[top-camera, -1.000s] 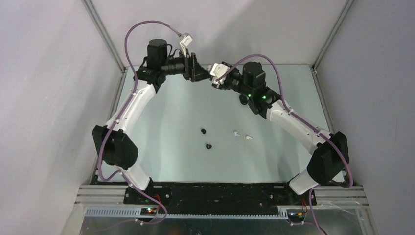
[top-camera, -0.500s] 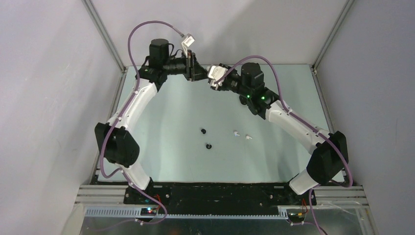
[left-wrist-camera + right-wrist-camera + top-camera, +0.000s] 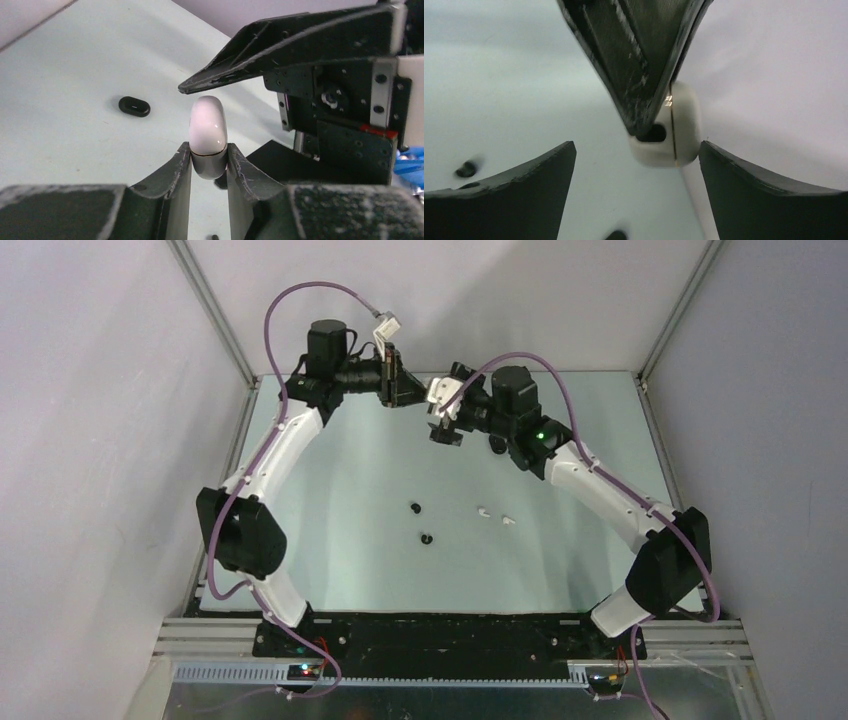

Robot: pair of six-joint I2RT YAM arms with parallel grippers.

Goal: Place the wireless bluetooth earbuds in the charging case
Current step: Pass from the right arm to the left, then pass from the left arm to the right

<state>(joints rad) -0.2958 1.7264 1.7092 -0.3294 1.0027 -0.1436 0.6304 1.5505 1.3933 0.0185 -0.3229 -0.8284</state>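
- Earbuds [image 3: 415,507] lie on the table [image 3: 350,560], well apart from both grippers
- White case [image 3: 209,125] sits clamped in left gripper [image 3: 209,148]
- Right gripper [image 3: 636,146] jaws stand apart, flanking the case

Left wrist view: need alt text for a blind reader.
The left pincer clamps a white pebble-shaped case upright between its fingertips. The right pincer enters the frame from the upper right, one finger just above the case. A small black oval item lies on the pale table behind, to the left.
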